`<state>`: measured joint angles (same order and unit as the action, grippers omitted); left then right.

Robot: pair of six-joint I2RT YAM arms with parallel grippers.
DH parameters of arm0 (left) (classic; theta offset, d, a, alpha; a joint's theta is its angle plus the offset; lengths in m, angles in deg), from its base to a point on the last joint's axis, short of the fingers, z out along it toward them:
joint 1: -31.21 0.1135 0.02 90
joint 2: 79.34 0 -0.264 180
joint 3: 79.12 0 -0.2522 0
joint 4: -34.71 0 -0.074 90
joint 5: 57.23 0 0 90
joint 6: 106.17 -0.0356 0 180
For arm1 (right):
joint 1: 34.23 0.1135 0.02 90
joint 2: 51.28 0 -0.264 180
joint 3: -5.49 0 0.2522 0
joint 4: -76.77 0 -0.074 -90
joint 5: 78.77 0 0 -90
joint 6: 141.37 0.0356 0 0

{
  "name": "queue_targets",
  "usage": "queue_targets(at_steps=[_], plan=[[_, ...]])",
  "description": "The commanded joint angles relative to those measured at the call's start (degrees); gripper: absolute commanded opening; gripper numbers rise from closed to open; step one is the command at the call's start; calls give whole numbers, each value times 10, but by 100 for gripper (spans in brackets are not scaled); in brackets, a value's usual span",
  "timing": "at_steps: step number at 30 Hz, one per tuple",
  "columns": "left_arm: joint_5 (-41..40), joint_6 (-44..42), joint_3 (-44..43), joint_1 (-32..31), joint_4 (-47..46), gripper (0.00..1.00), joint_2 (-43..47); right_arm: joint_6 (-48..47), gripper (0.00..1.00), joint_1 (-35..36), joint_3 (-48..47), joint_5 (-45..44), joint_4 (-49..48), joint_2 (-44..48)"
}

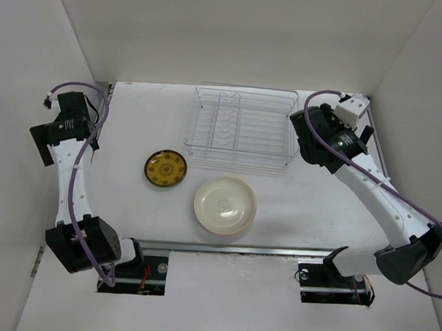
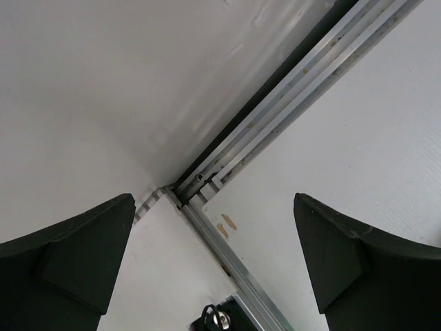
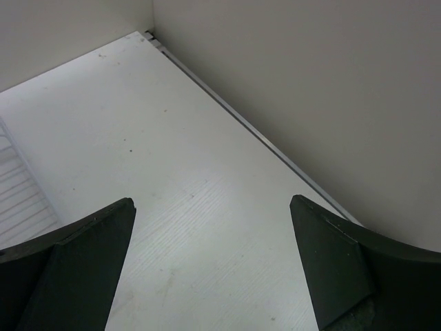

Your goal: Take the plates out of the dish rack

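Observation:
The dish rack [image 1: 241,129], a silver wire basket with upright dividers, stands at the back centre and I see no plate in it. A small brown-and-yellow plate [image 1: 166,168] lies flat on the table in front of its left end. A larger cream plate [image 1: 225,205] lies to the right of that one, with a pinkish rim showing under its near edge. My left gripper [image 1: 41,140] [image 2: 213,265] hangs open at the far left edge, holding nothing. My right gripper [image 1: 306,133] [image 3: 213,265] is open just right of the rack, over bare table.
White walls close the table on the left, back and right. A metal rail [image 2: 275,124] runs along the left edge under my left gripper. The rack's wire edge [image 3: 17,189] shows at the left of the right wrist view. Both arm bases sit at the near edge.

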<state>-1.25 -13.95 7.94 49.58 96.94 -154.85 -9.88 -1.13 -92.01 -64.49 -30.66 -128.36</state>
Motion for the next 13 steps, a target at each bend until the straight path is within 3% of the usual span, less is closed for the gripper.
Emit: queue_targets(at_steps=[1, 13], plan=[[-2, -12, 9, -3, -2, 100, 31, 17, 100, 4, -33, 9, 16, 9], [21, -23, 31, -3, 3, 100, 62, 17, 100, 4, -11, 42, -4, 73]])
